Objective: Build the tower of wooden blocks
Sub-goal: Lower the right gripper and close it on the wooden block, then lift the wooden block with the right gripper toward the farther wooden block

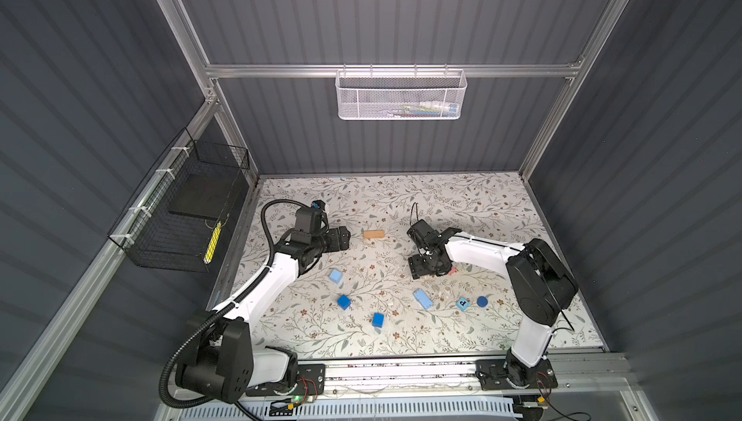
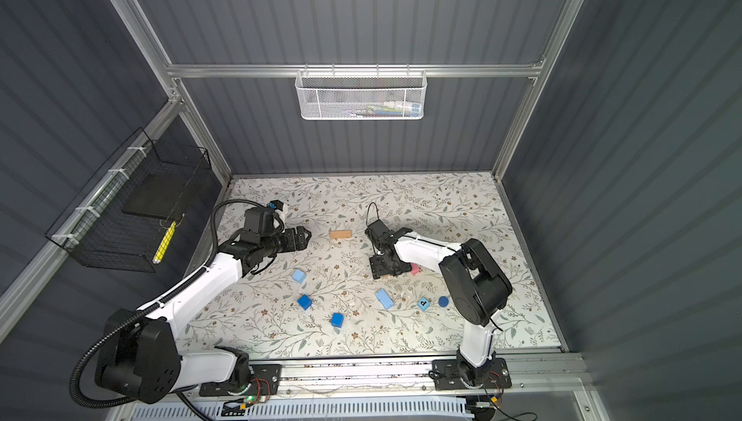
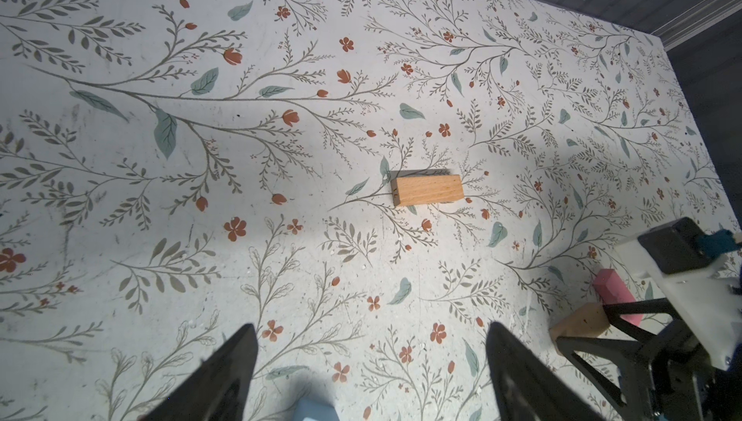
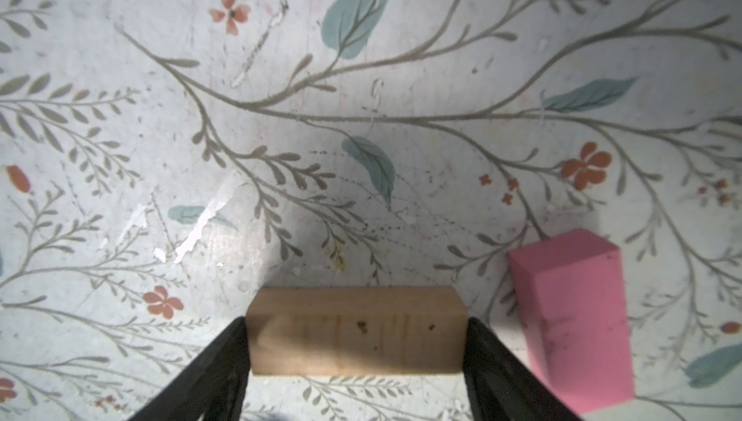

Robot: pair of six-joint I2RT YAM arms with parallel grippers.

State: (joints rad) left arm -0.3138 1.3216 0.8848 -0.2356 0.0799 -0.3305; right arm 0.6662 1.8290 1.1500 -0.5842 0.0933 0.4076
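Tabletop (image 1: 482, 206) printed with leaves and small flowers, two robot arms over it, wooden blocks lying singly on it. In both top views we see the far tan bar (image 1: 374, 234) flat near the middle, its long axis running side to side, between the two grippers. The left gripper (image 3: 371, 326) points toward it, near but apart, jaws spread wide with only table between them. The right gripper (image 4: 355, 320) points down at the gripped tan bar (image 4: 355, 342). In the right wrist view that bar's long axis spans the gap, and the fingers (image 4: 217, 371) press on its two short ends. The pink bar (image 4: 570, 318) lies just beside one end, apart from it, its long axis roughly crosswise to the tan one.

Nearer the arm bases we find a light blue cube (image 1: 336, 276), a dark blue cube (image 1: 343, 302), a second dark blue cube (image 1: 378, 319) and a light blue bar (image 1: 422, 299) lying on a slant. A lettered blue cube (image 1: 463, 303) sits just beside a dark blue cylinder (image 1: 482, 301), which stands on end.

A white mesh basket (image 1: 341, 94) hangs on the back rail; things lie along its bottom, too blurred to name. A black wire basket (image 1: 160, 246) on the left wall holds a flat black slab (image 1: 200, 198) and a yellow strip (image 1: 213, 240).
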